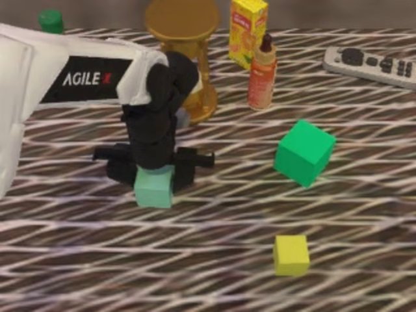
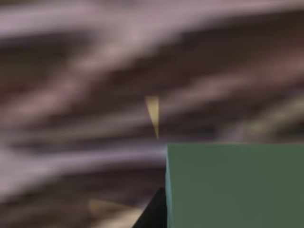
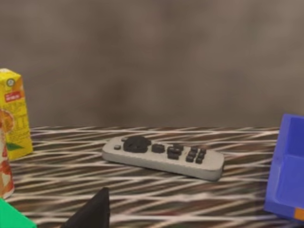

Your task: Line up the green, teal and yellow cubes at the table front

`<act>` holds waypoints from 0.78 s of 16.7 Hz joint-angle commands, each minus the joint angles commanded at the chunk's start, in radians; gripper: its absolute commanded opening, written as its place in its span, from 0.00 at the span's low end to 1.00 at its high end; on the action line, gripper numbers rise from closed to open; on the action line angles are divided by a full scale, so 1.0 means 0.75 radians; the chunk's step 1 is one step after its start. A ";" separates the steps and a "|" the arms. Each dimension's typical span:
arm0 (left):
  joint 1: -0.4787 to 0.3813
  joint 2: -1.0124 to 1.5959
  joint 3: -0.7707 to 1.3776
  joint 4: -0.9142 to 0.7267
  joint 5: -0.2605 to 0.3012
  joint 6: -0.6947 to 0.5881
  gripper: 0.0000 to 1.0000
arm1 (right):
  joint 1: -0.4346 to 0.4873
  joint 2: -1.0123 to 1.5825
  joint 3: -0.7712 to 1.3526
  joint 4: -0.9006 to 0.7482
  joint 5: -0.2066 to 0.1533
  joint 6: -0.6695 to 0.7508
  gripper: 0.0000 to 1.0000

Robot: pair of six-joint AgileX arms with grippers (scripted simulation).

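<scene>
The pale teal cube (image 1: 155, 187) sits left of the table's middle, and my left gripper (image 1: 155, 174) reaches down over it, shut on it with a black finger at each side. In the left wrist view the teal cube (image 2: 235, 185) fills the lower corner, with a dark finger (image 2: 154, 211) against its face. The large green cube (image 1: 304, 151) stands right of centre, turned at an angle. The small yellow cube (image 1: 290, 255) lies nearer the front, below the green one. My right gripper is out of the top view; its wrist view shows a dark part of it and a corner of the green cube (image 3: 9, 216).
At the back stand a golden hourglass-shaped stand (image 1: 185, 39), a yellow printed carton (image 1: 247, 31) and an orange bottle (image 1: 262, 73). A grey remote (image 1: 370, 64) lies back right. A green cap (image 1: 51, 21) is back left. A blue bin (image 3: 287, 171) shows in the right wrist view.
</scene>
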 joint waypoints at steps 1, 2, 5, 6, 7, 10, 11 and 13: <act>-0.001 -0.032 0.006 -0.015 -0.009 0.007 0.00 | 0.000 0.000 0.000 0.000 0.000 0.000 1.00; -0.001 -0.033 0.010 -0.020 -0.009 0.007 0.00 | 0.000 0.000 0.000 0.000 0.000 0.000 1.00; 0.003 -0.064 0.071 -0.111 -0.010 0.007 0.00 | 0.000 0.000 0.000 0.000 0.000 0.000 1.00; 0.007 -0.082 0.099 -0.158 -0.010 0.007 0.00 | 0.000 0.000 0.000 0.000 0.000 0.000 1.00; 0.010 -0.100 0.129 -0.209 -0.010 0.006 0.00 | 0.000 0.000 0.000 0.000 0.000 0.000 1.00; 0.022 -0.146 0.195 -0.321 -0.010 0.004 0.00 | 0.000 0.000 0.000 0.000 0.000 0.000 1.00; 0.024 -0.153 0.201 -0.332 -0.010 0.004 0.00 | 0.000 0.000 0.000 0.000 0.000 0.000 1.00; 0.024 -0.153 0.202 -0.332 -0.010 0.004 0.00 | 0.000 0.000 0.000 0.000 0.000 0.000 1.00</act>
